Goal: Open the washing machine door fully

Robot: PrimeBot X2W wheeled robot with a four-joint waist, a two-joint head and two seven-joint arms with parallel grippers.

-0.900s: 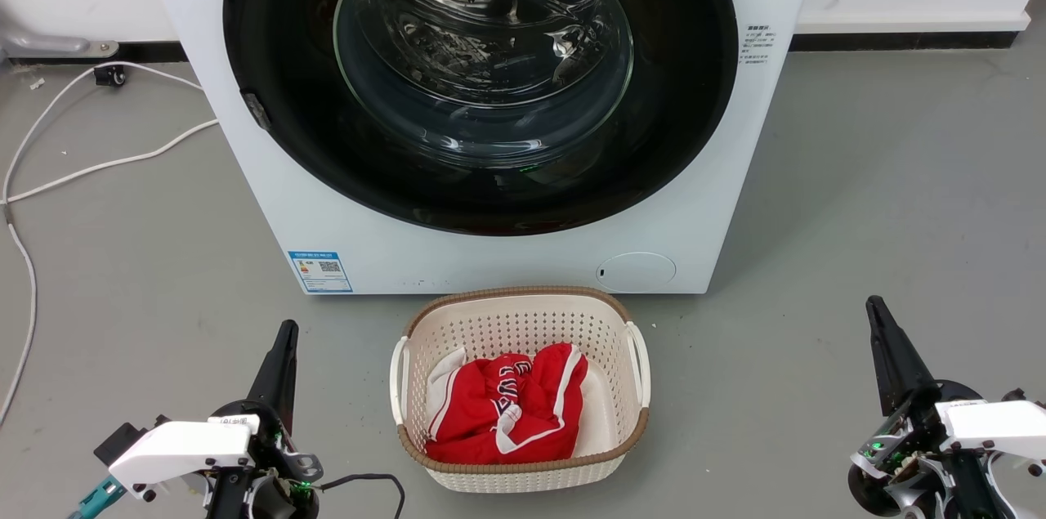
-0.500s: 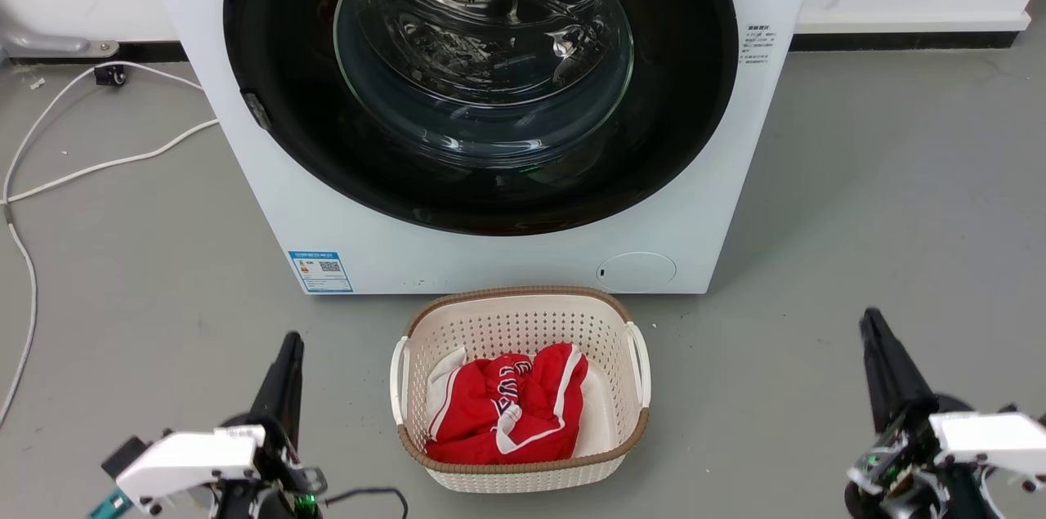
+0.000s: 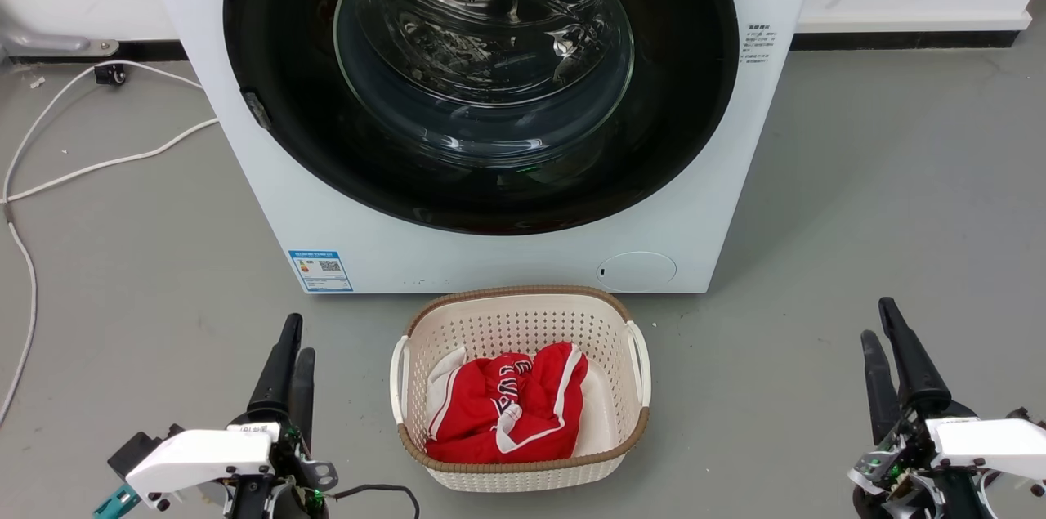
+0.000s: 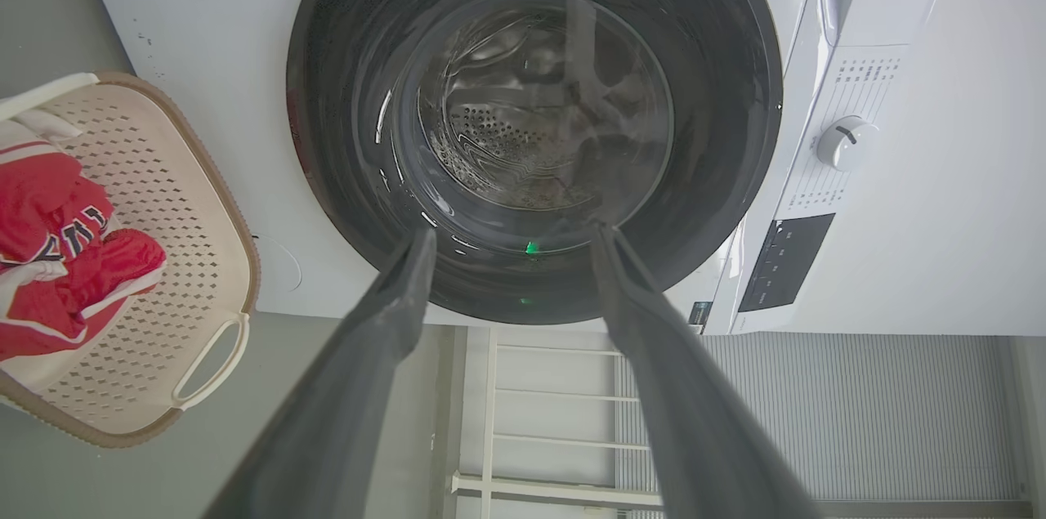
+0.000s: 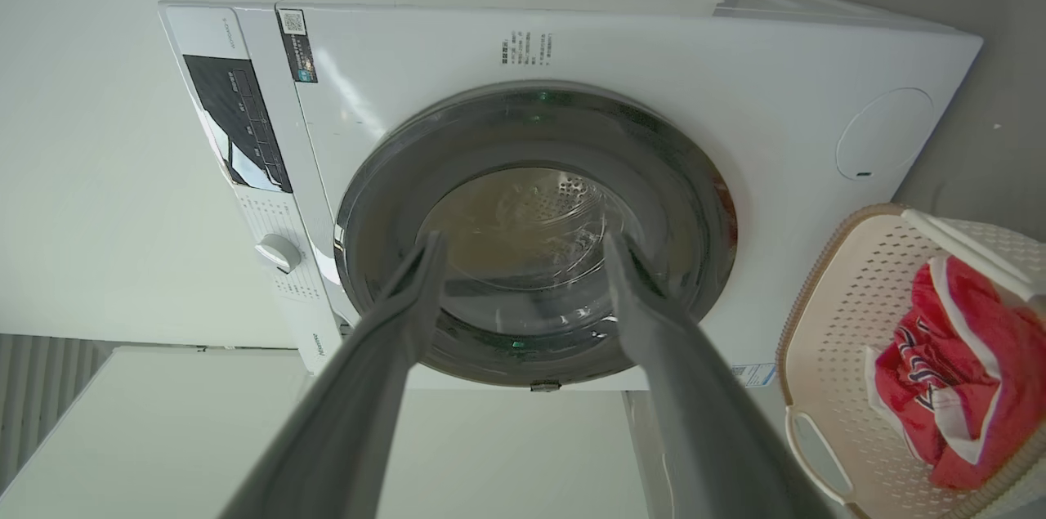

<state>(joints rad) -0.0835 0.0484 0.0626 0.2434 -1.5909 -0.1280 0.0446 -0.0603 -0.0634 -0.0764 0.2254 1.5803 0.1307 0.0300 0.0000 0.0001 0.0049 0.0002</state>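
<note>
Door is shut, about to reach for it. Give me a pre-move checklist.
1. Left gripper open, empty: ok.
2. Right gripper open, empty: ok.
3. Grippers apart from the washing machine door: ok.
4. Grey tab on the door's left rim in sight: ok.
5. Laundry basket below the door's swing: ok.
6. Door fully open: not ok, shut flush.

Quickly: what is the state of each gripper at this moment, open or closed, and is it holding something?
Left gripper: open, holding nothing.
Right gripper: open, holding nothing.
</note>
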